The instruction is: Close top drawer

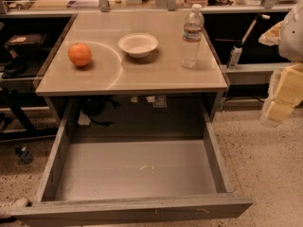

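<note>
Gaping fully open nearest us, the top drawer (137, 171) could skew and jam if the pincer (283, 94), apart at its right, wide open, shoves one corner, while a slam might topple the water bottle (191, 37) on the table (156, 72).

Warm, dimmish indoor light from overhead. Curved glare arc across glossy tabletop (142, 74) beside orange (79, 54); short soft shadows under bowl (138, 45) and bottle (191, 36). Deep shadow beneath tabletop, darkening back of top drawer (137, 169). Soft overall, background murky. Gripper (283, 98) at right edge, cropped, washed-out pale yellow.
</note>
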Tool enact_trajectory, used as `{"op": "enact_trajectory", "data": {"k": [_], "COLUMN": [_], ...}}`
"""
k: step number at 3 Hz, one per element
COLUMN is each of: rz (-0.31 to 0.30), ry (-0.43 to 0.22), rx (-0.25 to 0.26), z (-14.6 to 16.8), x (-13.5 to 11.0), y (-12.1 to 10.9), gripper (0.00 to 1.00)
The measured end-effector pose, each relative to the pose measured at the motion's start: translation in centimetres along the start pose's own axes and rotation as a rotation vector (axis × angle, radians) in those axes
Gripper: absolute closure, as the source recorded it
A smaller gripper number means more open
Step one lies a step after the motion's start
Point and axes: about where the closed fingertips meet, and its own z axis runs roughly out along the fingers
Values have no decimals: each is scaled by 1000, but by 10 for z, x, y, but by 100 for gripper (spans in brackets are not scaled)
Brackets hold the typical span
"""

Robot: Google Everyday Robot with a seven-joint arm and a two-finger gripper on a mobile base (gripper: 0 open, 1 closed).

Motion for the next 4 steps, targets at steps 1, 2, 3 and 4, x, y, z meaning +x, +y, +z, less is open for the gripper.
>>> {"op": "enact_trajectory", "data": {"k": [1, 2, 3, 4], "rz": [0, 0, 0, 0], "ry": [0, 0, 0, 0], "rx": [0, 0, 0, 0], "z": [0, 0, 0, 0], "x": [0, 0, 0, 0], "y": [0, 0, 0, 0], "gripper": [0, 17, 41, 64]}}
